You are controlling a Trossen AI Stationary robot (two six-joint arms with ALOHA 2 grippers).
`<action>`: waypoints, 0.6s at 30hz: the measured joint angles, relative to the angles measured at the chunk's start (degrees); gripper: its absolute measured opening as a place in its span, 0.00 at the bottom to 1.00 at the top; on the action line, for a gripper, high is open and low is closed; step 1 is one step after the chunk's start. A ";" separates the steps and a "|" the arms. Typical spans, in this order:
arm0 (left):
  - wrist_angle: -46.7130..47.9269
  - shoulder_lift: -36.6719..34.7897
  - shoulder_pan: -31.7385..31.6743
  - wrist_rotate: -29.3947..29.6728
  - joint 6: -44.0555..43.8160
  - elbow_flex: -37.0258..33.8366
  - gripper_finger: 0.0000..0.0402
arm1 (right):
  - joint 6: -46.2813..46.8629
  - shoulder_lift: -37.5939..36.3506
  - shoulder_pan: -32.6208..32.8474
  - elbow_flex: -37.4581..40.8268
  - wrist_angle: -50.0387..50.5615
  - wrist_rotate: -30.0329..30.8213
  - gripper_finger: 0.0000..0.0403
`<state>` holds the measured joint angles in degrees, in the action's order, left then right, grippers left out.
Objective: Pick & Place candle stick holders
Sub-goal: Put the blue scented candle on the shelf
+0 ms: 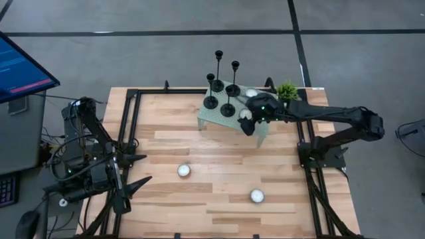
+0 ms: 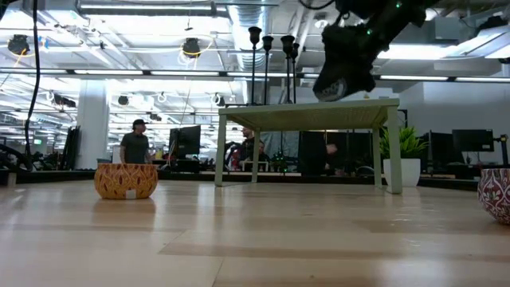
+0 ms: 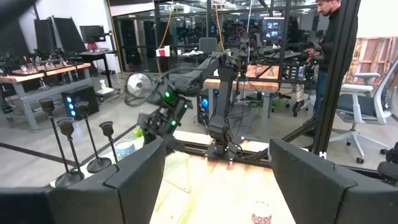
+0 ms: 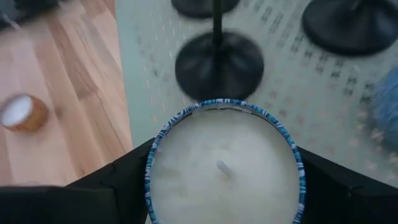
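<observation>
i see all four candle stick holders standing upright on the small pale raised stand at the far edge of the table, close together, so as i judge it the holder placing looks done or close to it. none of them is in a gripper.

my right gripper hangs over the stand's near right part, just beside the holders, and its fingers are closed around a blue-rimmed white candle; the right wrist view shows that candle filling the space between the fingers, with a holder's round black base right beyond it on the stand. so this arm is busy with a candle, not a holder.

my left gripper waits at the table's left edge, fingers spread wide and empty.

two more small candles sit loose on the wood, one near the middle and one nearer the front. another one sits on the stand already.
</observation>
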<state>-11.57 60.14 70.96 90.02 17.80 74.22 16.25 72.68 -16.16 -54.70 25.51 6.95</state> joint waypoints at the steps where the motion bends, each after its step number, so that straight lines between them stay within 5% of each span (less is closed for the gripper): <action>1: 0.00 -0.01 0.00 0.00 -0.01 0.00 0.71 | 0.23 0.42 0.40 0.44 -0.06 0.75 0.71; 18: -0.02 -0.12 -0.39 0.00 -0.02 0.00 0.71 | -1.41 1.72 -0.51 0.77 -0.81 2.16 0.71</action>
<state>-11.60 60.02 70.57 90.02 17.78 74.22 14.84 74.40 -16.67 -53.93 24.69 9.10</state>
